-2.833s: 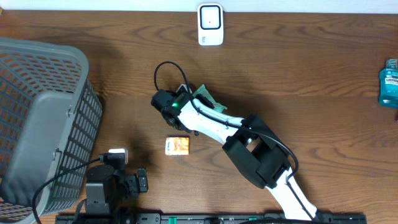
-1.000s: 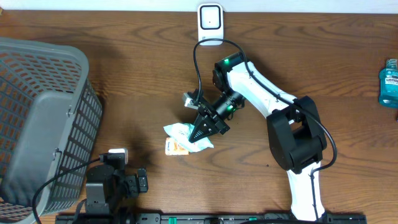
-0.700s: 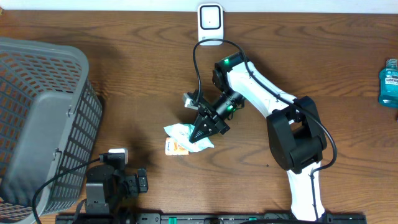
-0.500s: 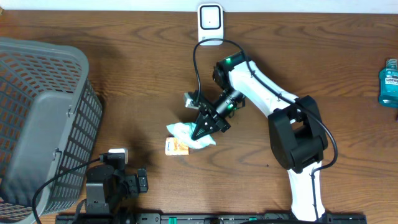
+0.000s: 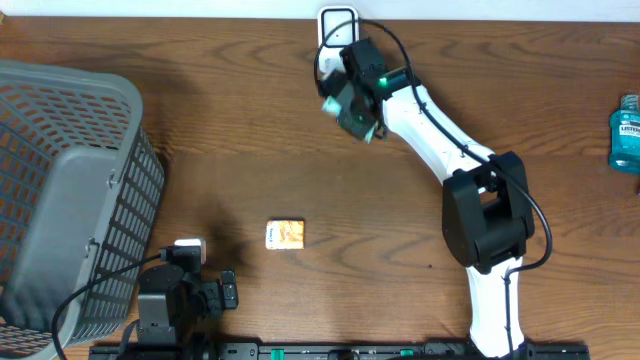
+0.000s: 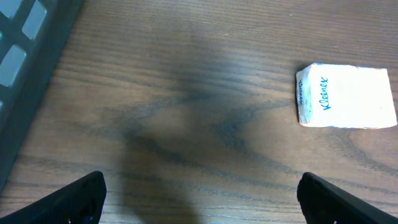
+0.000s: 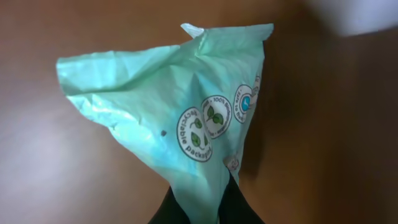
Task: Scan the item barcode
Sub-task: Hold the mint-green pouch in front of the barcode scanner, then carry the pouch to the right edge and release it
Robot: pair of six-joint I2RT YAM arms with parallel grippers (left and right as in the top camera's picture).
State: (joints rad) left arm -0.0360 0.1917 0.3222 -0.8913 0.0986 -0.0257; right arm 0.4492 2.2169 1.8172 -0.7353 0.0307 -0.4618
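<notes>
The item is a pale green plastic packet [image 7: 186, 118] with round leaf logos, and my right gripper [image 7: 202, 210] is shut on its lower end. No barcode shows on the side I see. In the overhead view the right gripper [image 5: 352, 98] holds the packet [image 5: 356, 118] in the air just below the white scanner [image 5: 334, 22] at the table's far edge, and my arm covers part of the scanner. My left gripper [image 6: 202, 199] stands open and low over bare wood with nothing between its fingers.
A small Kleenex pack [image 5: 285, 234] lies mid-table, to the upper right in the left wrist view [image 6: 346, 97]. A large grey mesh basket [image 5: 70, 190] fills the left side. A blue mouthwash bottle [image 5: 625, 130] stands at the right edge. The left arm [image 5: 175, 295] rests at the front left.
The right arm has lifted the green packet from beside the Kleenex pack and carried it far up the table to the scanner. The left arm has not moved.
</notes>
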